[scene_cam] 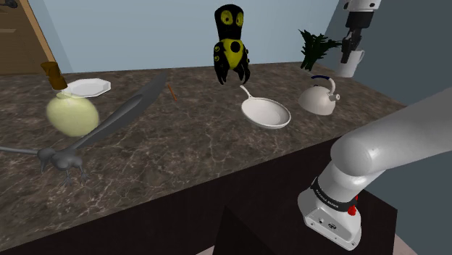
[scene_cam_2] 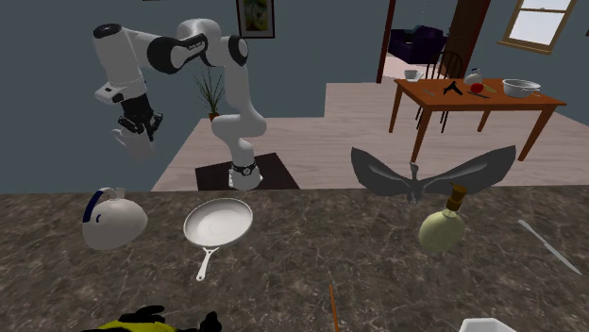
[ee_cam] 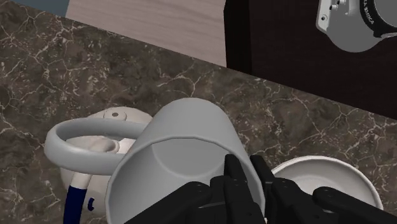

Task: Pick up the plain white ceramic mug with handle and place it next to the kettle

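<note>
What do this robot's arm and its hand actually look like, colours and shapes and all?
The arm is a chain of rounded white segments with dark joints between them. One segment carries a black band with small white lettering and a red spot. Its gripper is all black, with several jointed fingers.

A home: marbled counter (scene_cam: 217,159), wooden dining table (scene_cam_2: 500,100).
</note>
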Tool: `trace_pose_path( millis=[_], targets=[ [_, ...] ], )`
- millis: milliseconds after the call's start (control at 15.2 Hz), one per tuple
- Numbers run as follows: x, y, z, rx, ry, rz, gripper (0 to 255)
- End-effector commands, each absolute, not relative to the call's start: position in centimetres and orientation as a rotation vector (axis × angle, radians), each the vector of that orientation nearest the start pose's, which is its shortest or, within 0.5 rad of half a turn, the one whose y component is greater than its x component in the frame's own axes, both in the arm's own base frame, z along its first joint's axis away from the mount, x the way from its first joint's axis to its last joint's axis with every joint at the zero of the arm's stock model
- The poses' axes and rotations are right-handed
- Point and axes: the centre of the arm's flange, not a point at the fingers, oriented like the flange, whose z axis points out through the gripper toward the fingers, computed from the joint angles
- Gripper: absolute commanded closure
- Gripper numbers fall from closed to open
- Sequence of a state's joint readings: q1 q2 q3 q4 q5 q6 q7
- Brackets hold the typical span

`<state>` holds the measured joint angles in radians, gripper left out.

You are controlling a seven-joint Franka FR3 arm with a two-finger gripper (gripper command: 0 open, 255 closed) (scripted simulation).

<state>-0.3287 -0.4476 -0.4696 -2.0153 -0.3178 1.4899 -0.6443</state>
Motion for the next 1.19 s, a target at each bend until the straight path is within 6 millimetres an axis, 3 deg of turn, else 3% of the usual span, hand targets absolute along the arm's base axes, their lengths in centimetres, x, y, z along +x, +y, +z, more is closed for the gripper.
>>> trace_pose_path(
  millis=[0,198,1122],
  targets=[
    [22.4,-37.4,59.9,-3.141,0.168,0.268,255],
    [20.4,-40.8,59.9,-3.141,0.168,0.268,255],
    [20.4,-40.8,52.5,-3.141,0.168,0.268,255]
  ],
)
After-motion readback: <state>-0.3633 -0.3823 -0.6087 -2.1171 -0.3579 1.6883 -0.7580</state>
